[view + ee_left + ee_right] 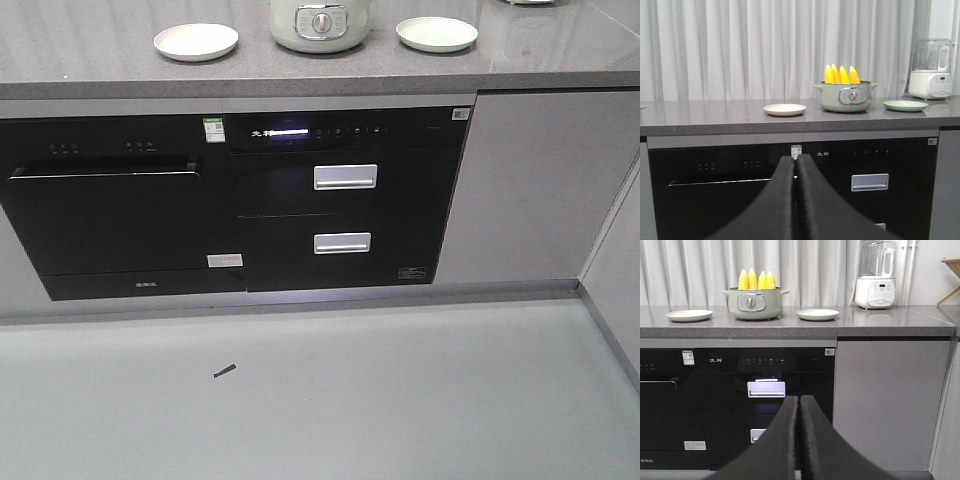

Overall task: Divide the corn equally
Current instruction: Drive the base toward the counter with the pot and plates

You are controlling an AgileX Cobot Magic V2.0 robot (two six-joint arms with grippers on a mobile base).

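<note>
Yellow corn [842,75] stands in pot [830,98]; panel [900,153] reads 先科; both arms' jaws pressed together.

Four bright yellow husked corn cobs [842,75] stand upright and packed side by side, tapered tips pointing up. Their lower parts are hidden inside a pale green round electric pot [845,97]. The pot sits on a grey stone countertop [715,117], between a cream plate [785,109] and a pale green plate [905,105].

"先科" (white letters) on control panel [765,360].
</note>
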